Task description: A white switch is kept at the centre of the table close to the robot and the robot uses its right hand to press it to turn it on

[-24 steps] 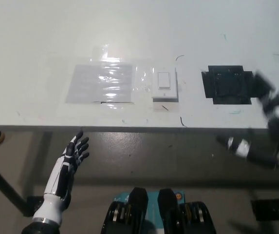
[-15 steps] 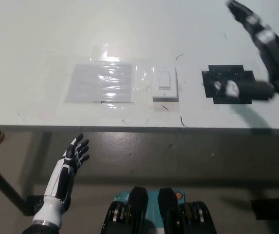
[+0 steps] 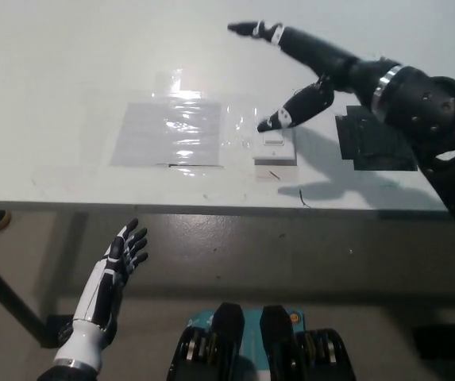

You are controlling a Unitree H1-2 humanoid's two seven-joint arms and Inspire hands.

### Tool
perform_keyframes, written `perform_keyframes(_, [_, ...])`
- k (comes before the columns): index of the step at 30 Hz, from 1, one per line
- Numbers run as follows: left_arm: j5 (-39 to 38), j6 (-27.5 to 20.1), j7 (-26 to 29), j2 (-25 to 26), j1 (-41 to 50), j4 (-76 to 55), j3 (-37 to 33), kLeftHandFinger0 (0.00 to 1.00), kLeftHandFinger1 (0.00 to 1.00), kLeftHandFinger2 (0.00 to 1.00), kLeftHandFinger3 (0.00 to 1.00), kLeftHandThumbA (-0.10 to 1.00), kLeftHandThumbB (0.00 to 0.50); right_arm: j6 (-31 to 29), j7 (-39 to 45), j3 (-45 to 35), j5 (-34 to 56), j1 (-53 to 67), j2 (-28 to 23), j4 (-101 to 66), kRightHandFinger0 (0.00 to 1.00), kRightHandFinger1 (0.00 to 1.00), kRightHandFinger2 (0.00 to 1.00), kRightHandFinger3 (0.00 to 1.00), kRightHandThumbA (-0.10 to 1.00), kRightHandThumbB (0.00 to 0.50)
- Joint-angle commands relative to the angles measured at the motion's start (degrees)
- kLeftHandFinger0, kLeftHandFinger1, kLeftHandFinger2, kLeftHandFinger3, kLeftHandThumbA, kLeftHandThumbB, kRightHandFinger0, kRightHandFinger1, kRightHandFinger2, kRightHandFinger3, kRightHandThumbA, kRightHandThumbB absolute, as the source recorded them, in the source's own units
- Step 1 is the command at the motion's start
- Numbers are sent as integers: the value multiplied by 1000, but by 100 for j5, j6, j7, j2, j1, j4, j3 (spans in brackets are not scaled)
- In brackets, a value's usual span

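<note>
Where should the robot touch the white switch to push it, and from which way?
Probably the rocker in the middle of the white switch, pressed from straight above: it lies flat on the table. The right hand hovers there, its fingers pointing left across the table.

right hand (image 3: 326,75) over switch (image 3: 275,145), fingers spread

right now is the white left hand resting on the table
No, the left hand hangs open below the table edge at the lower left, while only the black right hand is over the tabletop.
</note>
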Motion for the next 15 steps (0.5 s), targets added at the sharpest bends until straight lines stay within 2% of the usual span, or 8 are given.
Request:
perform_keyframes(1, [-55, -289, -85, 13, -74, -117, -27, 1000, 1000, 1000, 1000, 1000, 68, 5, 307, 147, -385, -379, 49, 339, 1000, 1000, 1000, 1000, 1000, 274])
perform_keyframes(5, [-48, -232, -95, 24, -62, -164, -39, 1000, 1000, 1000, 1000, 1000, 56, 158, 404, 400, -684, -376, 69, 508, 1000, 1000, 1000, 1000, 1000, 296])
perform_keyframes(10, [-11, -180, -73, 19, -37, -171, -43, 1000, 1000, 1000, 1000, 1000, 86, 70, 373, 672, -1075, -351, 137, 827, 1000, 1000, 1000, 1000, 1000, 276])
perform_keyframes(11, [12, -210, -78, 31, -27, -162, -54, 1000, 1000, 1000, 1000, 1000, 80, 39, 371, 700, -1115, -331, 155, 897, 1000, 1000, 1000, 1000, 1000, 305])
perform_keyframes(12, [23, -219, -86, 43, -22, -160, -60, 1000, 1000, 1000, 1000, 1000, 79, 31, 378, 709, -1142, -324, 165, 924, 1000, 1000, 1000, 1000, 1000, 307])
perform_keyframes(15, [0, -236, -79, 22, -15, -144, -49, 1000, 1000, 1000, 1000, 1000, 76, 32, 415, 753, -1244, -318, 190, 993, 1000, 1000, 1000, 1000, 1000, 295])
